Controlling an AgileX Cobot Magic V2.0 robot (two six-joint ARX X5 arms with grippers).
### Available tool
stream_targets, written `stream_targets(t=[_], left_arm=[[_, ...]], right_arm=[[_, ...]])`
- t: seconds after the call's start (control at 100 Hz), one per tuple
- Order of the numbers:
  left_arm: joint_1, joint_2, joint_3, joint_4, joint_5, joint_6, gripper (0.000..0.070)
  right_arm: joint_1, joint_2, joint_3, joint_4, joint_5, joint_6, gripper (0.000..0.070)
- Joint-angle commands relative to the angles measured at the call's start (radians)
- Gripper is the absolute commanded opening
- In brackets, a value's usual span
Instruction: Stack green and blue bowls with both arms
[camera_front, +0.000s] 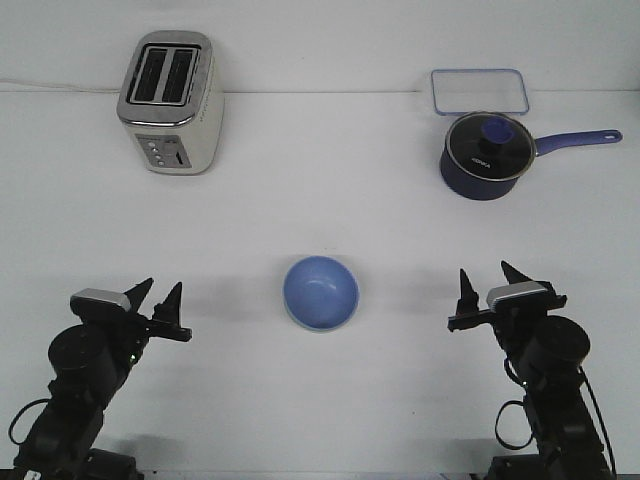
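The blue bowl (320, 291) sits at the table's (320, 200) centre, nested in a paler bowl whose rim shows beneath. Nothing lies inside it. The left gripper (160, 297) at eight o'clock and the right gripper (489, 279) at four o'clock both stand apart, holding nothing. At two o'clock, the saucepan (485, 155) is lidded.

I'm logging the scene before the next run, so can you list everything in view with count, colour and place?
Blue bowl: one, light periwinkle blue, table centre between the two arms; a pale rim shows under its lower edge, possibly a second bowl, cannot tell.
Toaster: one, silver, two slots, far left.
Saucepan: one, dark blue with glass lid, handle pointing right, far right.
Container: one, clear with blue rim, just behind the saucepan.
Table: one, white.
Left tool: one, black, near left, open and holding nothing.
Right tool: one, black, near right, open and holding nothing.
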Motion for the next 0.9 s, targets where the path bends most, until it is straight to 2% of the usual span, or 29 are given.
stream_targets(t=[0.0, 0.15, 0.21, 0.25, 0.29, 0.44, 0.51, 0.89], left_arm=[[-0.001, -0.003, 0.008, 0.014, -0.003, -0.004, 0.0350], [-0.001, -0.018, 0.008, 0.014, -0.003, -0.003, 0.0338], [-0.001, -0.023, 0.008, 0.014, -0.003, -0.003, 0.0334], [-0.001, -0.025, 0.008, 0.014, -0.003, -0.003, 0.0316], [-0.001, -0.025, 0.008, 0.013, -0.003, -0.003, 0.0266], [-0.001, -0.026, 0.008, 0.012, -0.003, -0.003, 0.0000], [-0.001, -0.026, 0.008, 0.012, -0.003, -0.003, 0.0008], [-0.001, -0.026, 0.008, 0.013, -0.003, -0.003, 0.0010]], right_arm=[[0.002, 0.002, 0.010, 0.011, 0.000, 0.010, 0.0486], [0.002, 0.002, 0.010, 0.010, 0.000, 0.010, 0.0482], [0.002, 0.002, 0.010, 0.011, 0.000, 0.010, 0.0453], [0.002, 0.002, 0.010, 0.010, 0.000, 0.010, 0.0398], [0.002, 0.002, 0.010, 0.010, 0.000, 0.010, 0.0331], [0.002, 0.002, 0.010, 0.010, 0.000, 0.010, 0.0081], [0.002, 0.002, 0.010, 0.010, 0.000, 0.010, 0.0007], [0.002, 0.002, 0.010, 0.010, 0.000, 0.010, 0.0004]])
